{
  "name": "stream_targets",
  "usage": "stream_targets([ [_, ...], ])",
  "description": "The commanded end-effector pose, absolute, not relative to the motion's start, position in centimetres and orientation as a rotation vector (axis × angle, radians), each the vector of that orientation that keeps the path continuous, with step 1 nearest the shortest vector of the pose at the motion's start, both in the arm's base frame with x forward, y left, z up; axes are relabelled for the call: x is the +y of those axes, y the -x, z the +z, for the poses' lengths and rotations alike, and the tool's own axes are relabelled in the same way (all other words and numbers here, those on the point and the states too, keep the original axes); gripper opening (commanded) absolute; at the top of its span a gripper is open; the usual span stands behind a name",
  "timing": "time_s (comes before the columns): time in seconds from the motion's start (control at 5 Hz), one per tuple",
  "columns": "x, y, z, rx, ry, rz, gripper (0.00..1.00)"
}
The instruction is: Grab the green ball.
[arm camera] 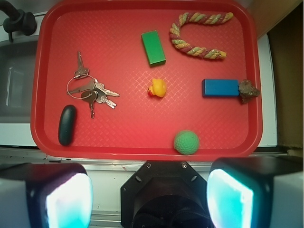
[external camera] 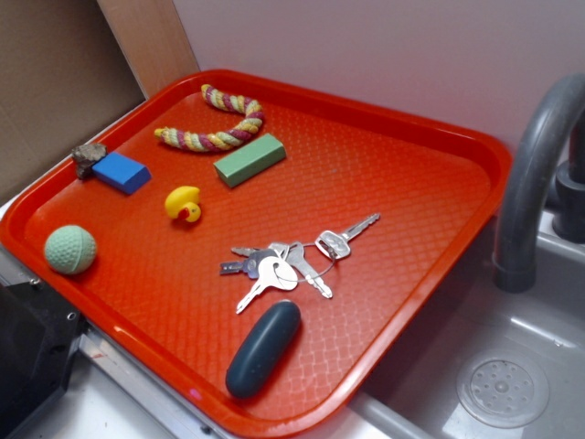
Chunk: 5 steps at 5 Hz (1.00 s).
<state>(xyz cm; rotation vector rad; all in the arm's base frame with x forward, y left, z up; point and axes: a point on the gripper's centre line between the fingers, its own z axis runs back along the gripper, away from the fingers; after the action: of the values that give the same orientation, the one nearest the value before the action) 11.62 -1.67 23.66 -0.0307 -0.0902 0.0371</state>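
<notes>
1. The green ball (external camera: pixel 69 249) (arm camera: pixel 185 142) sat on a red tray (external camera: pixel 384 219) (arm camera: pixel 128 128), close to the tray's rim on the side nearest the robot, touching nothing else.
2. Being round, it had no long axis and pointed no particular way; its surface was dimpled, and a faint seam crossed it in the exterior view.
3. The tool (arm camera: pixel 149 197) hung over the bench edge just outside the tray rim, its two fingers (arm camera: pixel 66 197) spread wide apart with nothing between them, and the ball lay beyond them, nearer the right-hand finger in the wrist view.
4. A yellow duck (external camera: pixel 184 203) (arm camera: pixel 157 88) stood near the tray's middle, well apart from the ball.
5. A green block (external camera: pixel 249 160) (arm camera: pixel 153 47) lay farther in, beside a curled striped rope (external camera: pixel 215 123) (arm camera: pixel 197 35).
6. A blue block (external camera: pixel 122 172) (arm camera: pixel 221 88) lay with one end touching a small brown lump (external camera: pixel 88 157) (arm camera: pixel 248 90) by the tray's side rim.
7. A bunch of keys (external camera: pixel 288 261) (arm camera: pixel 90 90) lay spread on a ring, and a dark oval case (external camera: pixel 263 347) (arm camera: pixel 67 124) lay near them by the rim.
8. A grey sink (external camera: pixel 512 384) with a curved tap (external camera: pixel 530 174) stood beside the tray.
</notes>
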Motion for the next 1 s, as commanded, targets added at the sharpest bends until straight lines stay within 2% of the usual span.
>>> stream_targets([
  [0.0, -1.7, -11.6, 23.7, -0.090, 0.031, 0.037, 1.00],
  [0.2, 0.0, -11.6, 18.7, -0.088, -0.022, 0.033, 1.00],
  [0.4, 2.0, -11.6, 14.2, -0.069, -0.003, -0.009, 1.00],
  [0.6, 3.9, -12.0, 10.5, -0.059, -0.053, -0.027, 1.00],
  [0.8, 3.3, -12.8, 7.0, -0.026, -0.056, -0.059, 1.00],
])
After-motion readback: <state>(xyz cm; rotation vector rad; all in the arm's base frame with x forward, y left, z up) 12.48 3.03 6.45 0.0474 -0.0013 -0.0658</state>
